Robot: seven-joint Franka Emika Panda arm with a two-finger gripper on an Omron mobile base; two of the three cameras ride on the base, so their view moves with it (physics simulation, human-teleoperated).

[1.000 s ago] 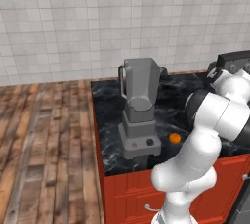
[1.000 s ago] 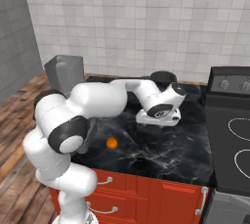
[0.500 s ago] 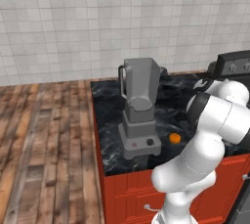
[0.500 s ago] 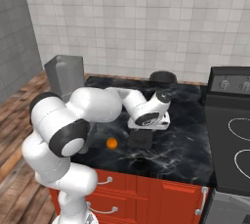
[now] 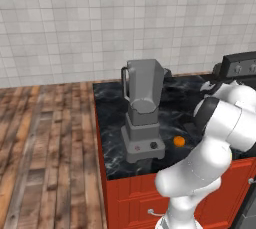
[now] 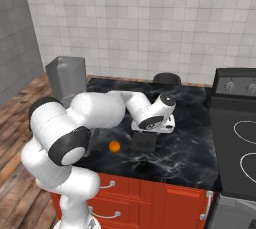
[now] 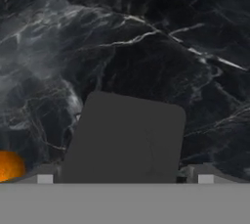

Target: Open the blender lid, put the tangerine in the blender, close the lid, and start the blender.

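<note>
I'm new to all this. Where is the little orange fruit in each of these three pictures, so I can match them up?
Left base view: the tangerine lies on the black counter, right of the blender base.
Right base view: the tangerine sits centre-left, left of the blender lid.
Hand view: it peeks in at the lower left edge.
Shared landmark: the dark square lid lying flat beside it.

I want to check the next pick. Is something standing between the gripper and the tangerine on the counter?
Nothing visible stands between them. The open gripper hangs over the blender lid, which lies flat on the counter. The tangerine sits beside the lid, with bare counter between.
</note>
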